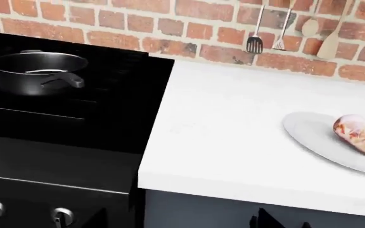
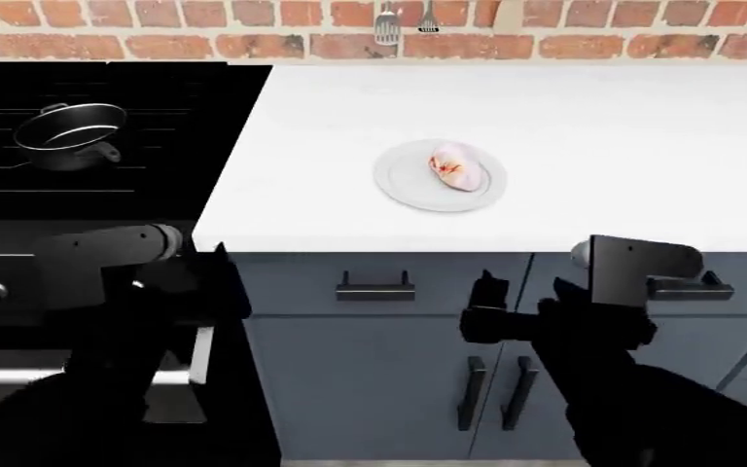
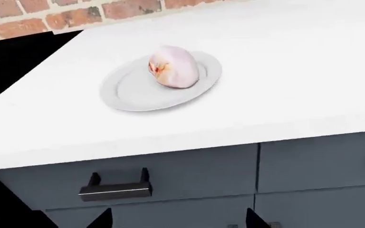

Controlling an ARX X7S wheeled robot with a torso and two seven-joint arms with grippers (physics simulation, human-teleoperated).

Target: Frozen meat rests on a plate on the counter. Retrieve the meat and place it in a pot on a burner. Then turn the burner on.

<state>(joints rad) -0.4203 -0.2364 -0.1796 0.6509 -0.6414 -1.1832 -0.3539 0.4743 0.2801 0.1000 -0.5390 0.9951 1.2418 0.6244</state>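
A: Where does the small rounded pale-pink lump of frozen meat [image 2: 458,168] sit?

B: On the round, flat, light-grey plate [image 2: 400,181], on the smooth white stone-like tabletop [image 2: 607,146]. Both lie ahead of and above the right pincer [image 2: 490,309], which hangs low in front of the blue-grey cabinet doors [image 2: 387,341]. The small black saucepan with a steel rim [image 2: 69,131] stands on the black stove [image 2: 101,185], well apart from the plate and ahead of the left pincer [image 2: 211,282].

A: Are the pincers apart or together?

B: I cannot tell for either; they are dark shapes and the fingertips barely show.

A: What might go wrong?

B: Rising from below, the right arm could catch the tabletop edge. The meat is rounded and probably slick, so an off-centre squeeze could shoot it off the plate, or push the plate along. Carried across, it could clip the pot's rim and tip the pot.
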